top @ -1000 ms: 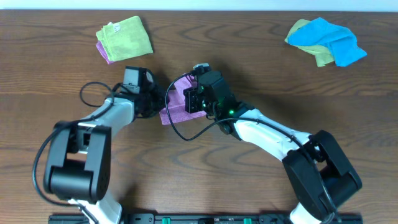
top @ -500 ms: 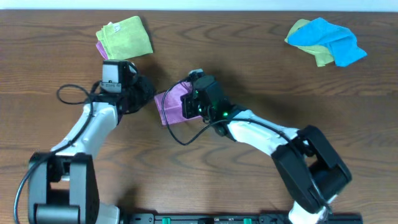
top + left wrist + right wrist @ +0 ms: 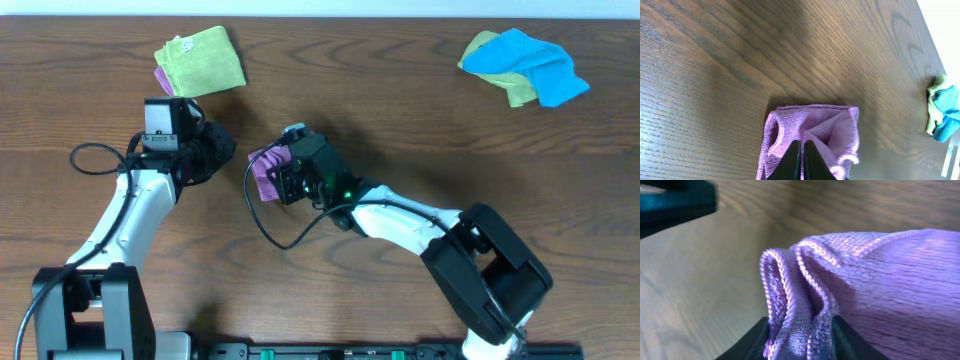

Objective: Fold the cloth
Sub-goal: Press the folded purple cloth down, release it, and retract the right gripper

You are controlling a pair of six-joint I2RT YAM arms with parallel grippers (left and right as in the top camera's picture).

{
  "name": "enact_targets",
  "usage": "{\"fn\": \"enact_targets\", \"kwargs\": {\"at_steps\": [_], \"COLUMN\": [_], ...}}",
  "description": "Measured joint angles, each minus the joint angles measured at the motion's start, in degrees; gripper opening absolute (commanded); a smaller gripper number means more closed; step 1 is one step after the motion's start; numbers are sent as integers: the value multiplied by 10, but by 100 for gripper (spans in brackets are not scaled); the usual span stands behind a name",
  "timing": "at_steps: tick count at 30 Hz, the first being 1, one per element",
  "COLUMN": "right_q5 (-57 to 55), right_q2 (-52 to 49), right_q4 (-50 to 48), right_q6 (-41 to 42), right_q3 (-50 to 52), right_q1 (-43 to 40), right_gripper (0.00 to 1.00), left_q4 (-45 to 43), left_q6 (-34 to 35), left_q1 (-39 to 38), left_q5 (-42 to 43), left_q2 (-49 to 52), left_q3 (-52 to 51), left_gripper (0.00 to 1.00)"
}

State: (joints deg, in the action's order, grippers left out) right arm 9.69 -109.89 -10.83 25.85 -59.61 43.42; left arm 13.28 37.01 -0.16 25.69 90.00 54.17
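Since a second ago the left fingers [image 3: 226,152] have drawn back leftward. They were at the edge of the cloth [image 3: 264,166] then and are now clear of it, with bare table [image 3: 400,110] between. They are pressed together with nothing in them. In the left wrist view the cloth [image 3: 810,130] lies just past their tips, folded over on itself.

The right fingers [image 3: 278,180] have also shifted left and taken the cloth along. It now shows as a smaller, more bunched lilac patch just left of them. In the right wrist view they are opening around a doubled, corded hem of the cloth [image 3: 880,280], with one dark pad [image 3: 747,341] on each side of the fold.

The lime-green cloth [image 3: 200,58] lies beyond the left fingers at the far edge of the table and has not moved. The blue cloth [image 3: 525,62] lies far to the right of the right fingers and has not moved either.

A small white tag [image 3: 184,43] sits on the lime-green cloth, too small to read. A pale curl [image 3: 852,159] at the lilac cloth's near right edge may be its tag, and any print on it is too blurred to read.
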Motion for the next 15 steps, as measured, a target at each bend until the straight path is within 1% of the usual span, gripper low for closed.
{"fn": "enact_targets", "kwargs": {"at_steps": [5,10,11,12,15], "right_q5": [23,34,37,38,38], "right_q2": [0,0,0,0,0], "right_q4": [-9,-41,-46,-48,-47], "right_q6": [0,0,0,0,2], "right_q3": [0,0,0,0,0], "right_q1": [13,29,31,33,32], "right_gripper": [48,50,54,60,71], "left_q4": [0,0,0,0,0], "left_q6": [0,0,0,0,0], "left_q1": [1,5,5,7,7], "left_q5": [-2,-2,-2,-2,-2], "left_q2": [-3,-11,-12,-12,-16], "left_q3": [0,0,0,0,0], "left_gripper": [5,6,6,5,6]}}
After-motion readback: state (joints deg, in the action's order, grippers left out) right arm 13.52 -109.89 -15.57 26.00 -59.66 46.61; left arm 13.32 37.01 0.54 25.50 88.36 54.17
